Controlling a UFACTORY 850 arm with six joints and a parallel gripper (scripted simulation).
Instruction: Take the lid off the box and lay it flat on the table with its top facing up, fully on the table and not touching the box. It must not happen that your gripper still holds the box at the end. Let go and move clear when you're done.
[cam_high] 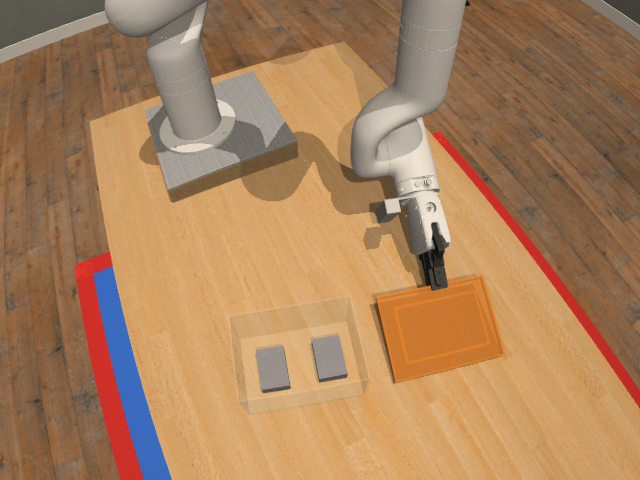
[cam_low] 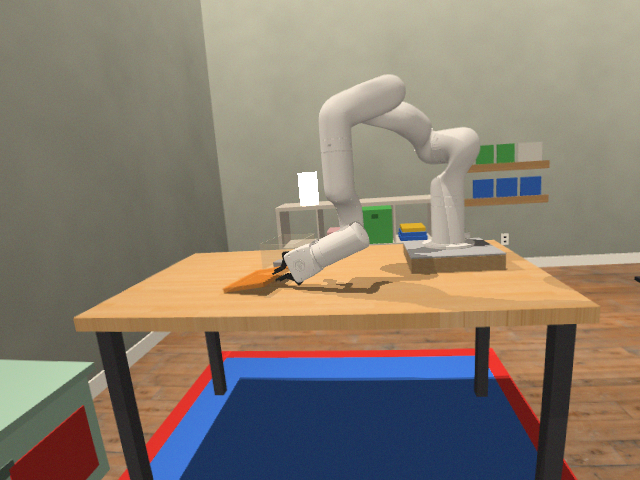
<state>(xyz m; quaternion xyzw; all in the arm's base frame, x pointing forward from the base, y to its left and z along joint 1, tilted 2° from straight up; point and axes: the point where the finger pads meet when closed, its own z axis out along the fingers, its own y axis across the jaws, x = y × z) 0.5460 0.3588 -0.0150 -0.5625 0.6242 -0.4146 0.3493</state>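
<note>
Down low over the table, we saw the black-fingered claw (cam_high: 436, 279) of the white arm clenched on the near edge of the flat orange rectangular lid (cam_high: 439, 330), its thin rim pinched between the fingers. From the side view, that held edge stood slightly raised while the far edge rested on the light wooden table top (cam_high: 206, 248), so the lid lay shallowly tilted, its top face with the paler inset outline facing up. We found the lid just beside the clear, see-through rectangular box (cam_high: 299, 356), apart from it, with a narrow strip of table between them. The box stood open at the top, and inside it we counted two grey rectangular blocks (cam_high: 272, 368), lying side by side on its floor and not touching each other. Farther back, the arm rose from a grey square base plate (cam_high: 268, 129) set on the table.
</note>
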